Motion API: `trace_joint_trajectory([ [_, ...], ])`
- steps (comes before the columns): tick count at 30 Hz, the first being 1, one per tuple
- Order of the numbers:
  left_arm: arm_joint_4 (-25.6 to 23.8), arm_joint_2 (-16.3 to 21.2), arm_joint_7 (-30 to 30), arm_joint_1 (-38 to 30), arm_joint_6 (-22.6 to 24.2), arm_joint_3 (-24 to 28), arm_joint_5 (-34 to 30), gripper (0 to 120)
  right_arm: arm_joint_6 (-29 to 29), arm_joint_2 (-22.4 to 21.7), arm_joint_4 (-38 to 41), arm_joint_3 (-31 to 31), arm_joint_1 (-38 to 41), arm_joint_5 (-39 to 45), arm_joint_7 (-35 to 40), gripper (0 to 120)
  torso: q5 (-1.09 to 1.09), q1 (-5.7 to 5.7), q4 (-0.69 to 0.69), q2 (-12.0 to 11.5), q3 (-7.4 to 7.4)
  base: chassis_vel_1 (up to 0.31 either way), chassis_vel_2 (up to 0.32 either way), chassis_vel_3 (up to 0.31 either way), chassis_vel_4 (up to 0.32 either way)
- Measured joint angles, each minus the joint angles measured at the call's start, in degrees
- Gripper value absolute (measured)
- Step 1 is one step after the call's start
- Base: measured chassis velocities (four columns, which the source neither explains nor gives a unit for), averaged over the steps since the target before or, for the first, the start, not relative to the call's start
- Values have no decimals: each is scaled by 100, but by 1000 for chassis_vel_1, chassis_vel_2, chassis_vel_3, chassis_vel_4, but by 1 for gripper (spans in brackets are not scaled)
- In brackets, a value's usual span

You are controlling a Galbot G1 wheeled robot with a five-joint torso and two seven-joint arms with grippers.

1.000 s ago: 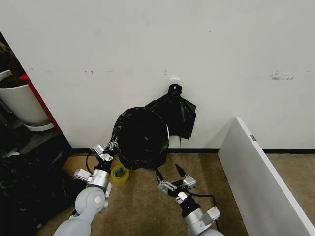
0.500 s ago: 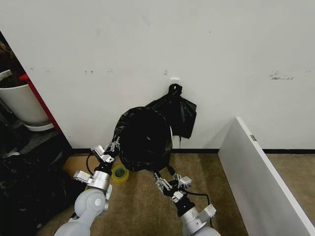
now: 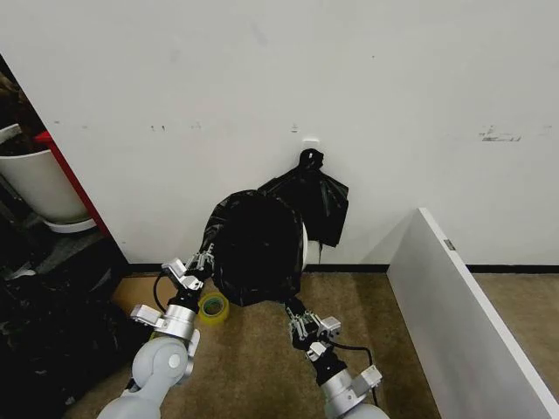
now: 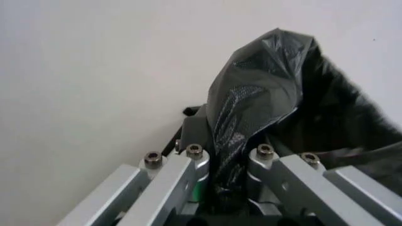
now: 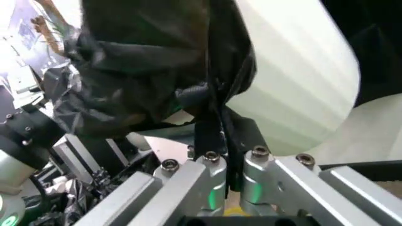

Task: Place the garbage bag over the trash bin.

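The glossy black garbage bag (image 3: pixel 251 249) is draped over the trash bin, whose cream-white side (image 3: pixel 303 246) shows at the bag's right edge, against the wall. My left gripper (image 3: pixel 202 259) is shut on the bag's left edge; in the left wrist view a crinkled fold of the bag (image 4: pixel 251 108) rises from between the closed fingers (image 4: pixel 191 162). My right gripper (image 3: pixel 295 312) is shut on the bag's lower hem below the bin. The right wrist view has a strand of the bag (image 5: pixel 210 113) pinched in the right gripper (image 5: pixel 234 157), with the bin's cream wall (image 5: pixel 295 75) beside it.
A knotted bunch of black bags (image 3: pixel 313 199) hangs on the wall just behind the bin. A yellow-green tape roll (image 3: pixel 211 305) lies on the brown floor by the left arm. A white pot (image 3: pixel 39 183) stands far left, a white board (image 3: pixel 458 301) slants at right.
My right gripper, open and clear of the bag a second ago, moved down and left to the bag's lower hem and shut on it. The left gripper kept its hold.
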Motion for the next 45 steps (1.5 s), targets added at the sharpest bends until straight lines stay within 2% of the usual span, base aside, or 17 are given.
trace_joint_trajectory([
  [9,-108,0,21,67,30,-1,-83,5,56,69,-267,8,135,23,-108,0,0,0,0,-1,0,0,0,0,0],
  [17,-282,21,85,193,219,7,-175,5,61,215,-517,76,319,-220,161,0,1,0,0,-1,0,0,0,0,0],
  [33,-120,177,540,349,396,-7,340,5,206,245,-642,313,467,-315,516,0,0,0,0,-1,0,0,0,0,0],
  [39,-225,172,825,434,562,-18,415,5,-225,293,-601,286,513,296,782,0,0,0,0,0,0,0,0,0,0],
  [45,-269,172,828,428,550,-33,389,5,-206,198,-512,203,355,-20,557,0,1,0,0,0,0,0,0,0,0],
])
